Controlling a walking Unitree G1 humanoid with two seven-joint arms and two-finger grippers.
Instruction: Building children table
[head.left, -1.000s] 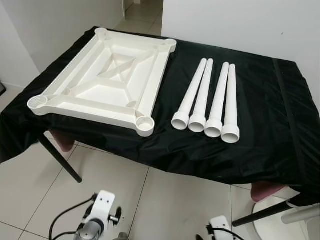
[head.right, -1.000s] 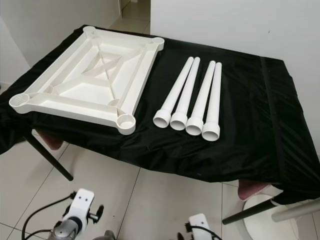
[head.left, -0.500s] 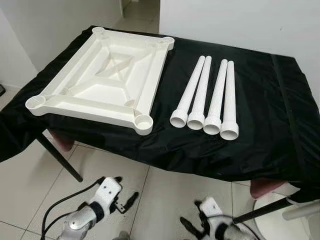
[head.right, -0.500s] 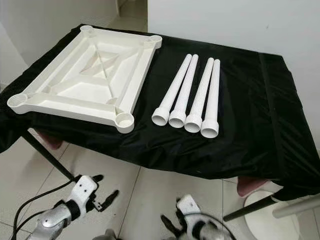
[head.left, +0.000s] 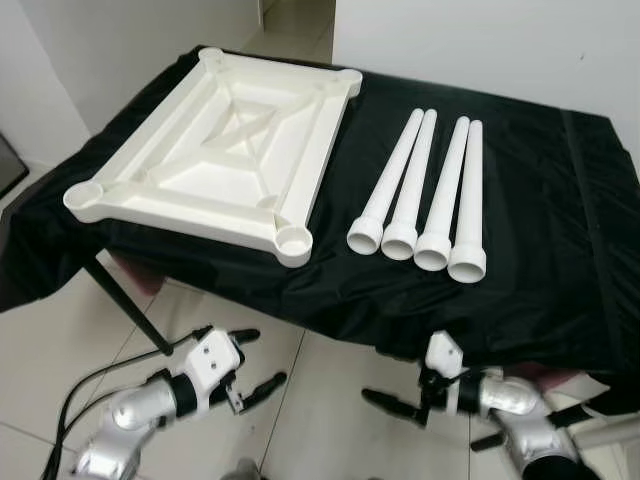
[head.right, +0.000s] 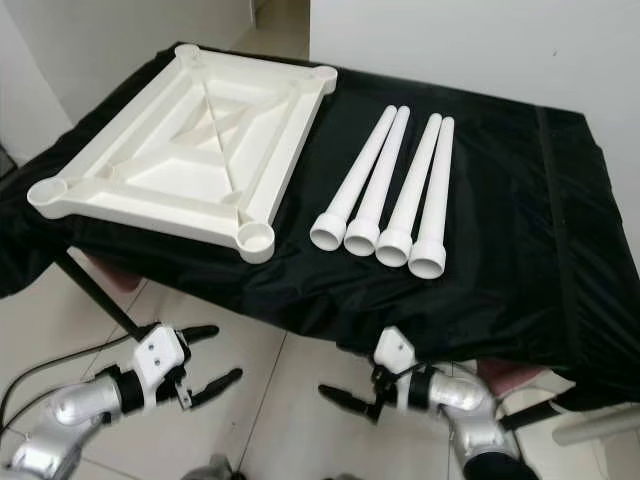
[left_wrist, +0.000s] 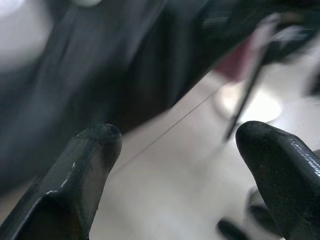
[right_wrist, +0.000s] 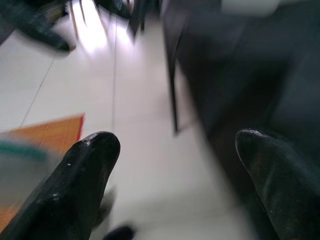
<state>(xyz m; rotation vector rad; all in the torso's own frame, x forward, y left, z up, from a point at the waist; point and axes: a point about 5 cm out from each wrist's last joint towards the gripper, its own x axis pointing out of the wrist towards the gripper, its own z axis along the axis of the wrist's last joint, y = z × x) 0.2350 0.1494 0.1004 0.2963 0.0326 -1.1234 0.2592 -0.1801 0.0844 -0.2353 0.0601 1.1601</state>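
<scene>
A white plastic tabletop (head.left: 215, 140) lies upside down on the left of the black-clothed table (head.left: 540, 270), with a round socket at each corner. To its right, several white tube legs (head.left: 425, 190) lie side by side, wide ends toward me. Both grippers are low over the tiled floor in front of the table edge. My left gripper (head.left: 262, 357) is open below the tabletop's near corner, holding nothing. My right gripper (head.left: 395, 405) is open below the legs, fingers pointing left. The wrist views are blurred; the left fingertips (left_wrist: 97, 145) and right fingertips (right_wrist: 97, 150) stand wide apart.
Black table legs (head.left: 125, 310) slant down to the tiled floor (head.left: 320, 380). A dark red support (head.left: 128, 270) shows under the cloth at left. A white round stool base (head.left: 600, 435) stands at lower right. White walls lie behind the table.
Both arms have swung up and forward from the bottom edge, and the black fingers now show spread apart. The camera has shifted a little; the parts on the table have not moved.
</scene>
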